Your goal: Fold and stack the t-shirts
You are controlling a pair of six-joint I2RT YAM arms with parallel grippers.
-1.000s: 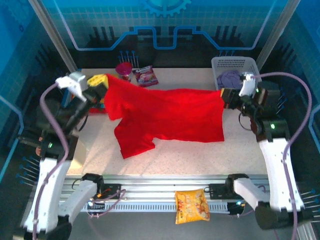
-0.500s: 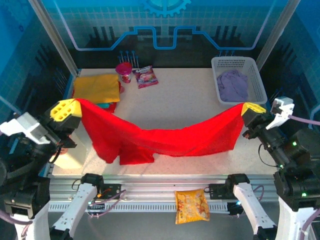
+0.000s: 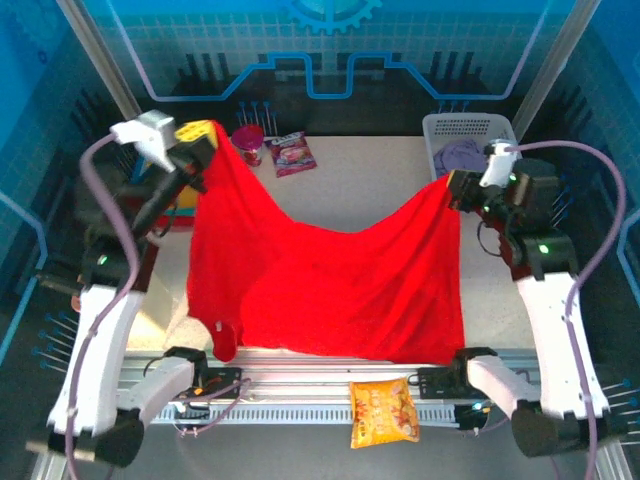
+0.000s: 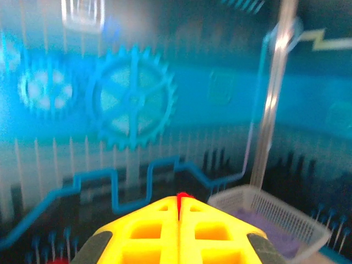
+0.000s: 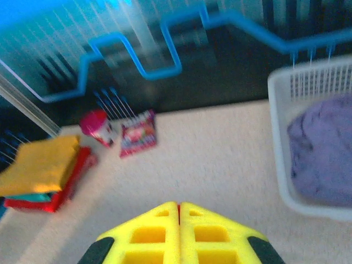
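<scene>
Insp. notes, near to far; all positions ref. the red t-shirt point(image 3: 330, 280).

1. Snack bag point(image 3: 383, 412): orange-yellow, lay on the front rail, just nearer than the shirt's lower hem, slightly R of its centre. Not touching the cloth.
2. Red t-shirt: spread wide over the table point(image 3: 370, 190). Top edge was lifted at both ends and sagged in a deep V between them. Lower part draped down to the table's near edge. One sleeve hung at the lower L corner, over the rail.
3. Left gripper point(image 3: 205, 140): at the shirt's upper L corner, raised. Jaws pressed together on the cloth. In the left wrist view the yellow fingers point(image 4: 148, 231) met, w/ a red sliver pinched at the seam.
4. Right gripper point(image 3: 452, 188): at the shirt's upper R corner, clamped on the fabric. Right wrist view showed its fingers point(image 5: 148, 236) closed flush.
5. Folded stack, L of the upper L corner, partly behind the L arm: mustard t-shirt point(image 5: 41, 165) on top, teal t-shirt point(image 5: 22, 197) under it, red bottom layer point(image 5: 66, 187).
6. Pink cup point(image 3: 247, 143) and small snack packet point(image 3: 291, 153): beyond the top edge, R of the L corner, side by side.
7. White basket point(image 3: 470, 128): just beyond the upper R corner. Held the lilac t-shirt point(image 3: 460, 155), crumpled, unfolded.
</scene>
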